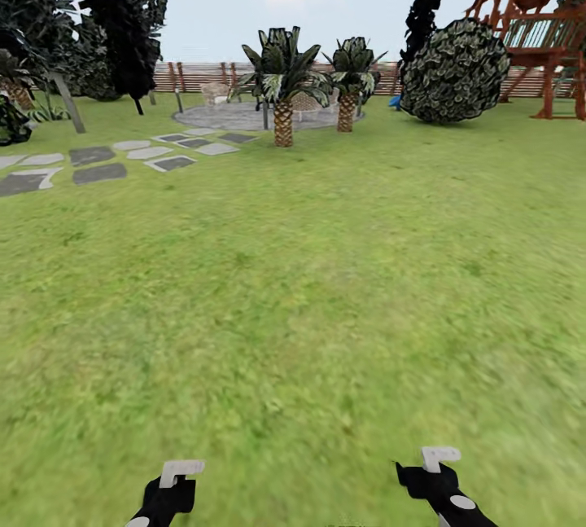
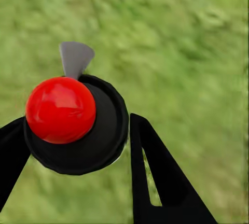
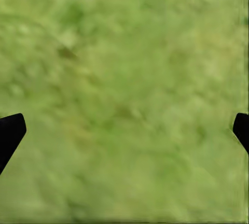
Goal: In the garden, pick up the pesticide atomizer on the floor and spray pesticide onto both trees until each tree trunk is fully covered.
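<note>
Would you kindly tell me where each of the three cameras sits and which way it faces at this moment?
Head view: on the robot's head, facing forward and down over the lawn toward palms and fence; both grippers show, left gripper, right gripper.
Left wrist view: on the left arm, looking along its fingers at grass; they hold the pesticide atomizer.
Right wrist view: on the right arm, facing grass; fingertips spread wide.
Shared: all see the same lawn.
</note>
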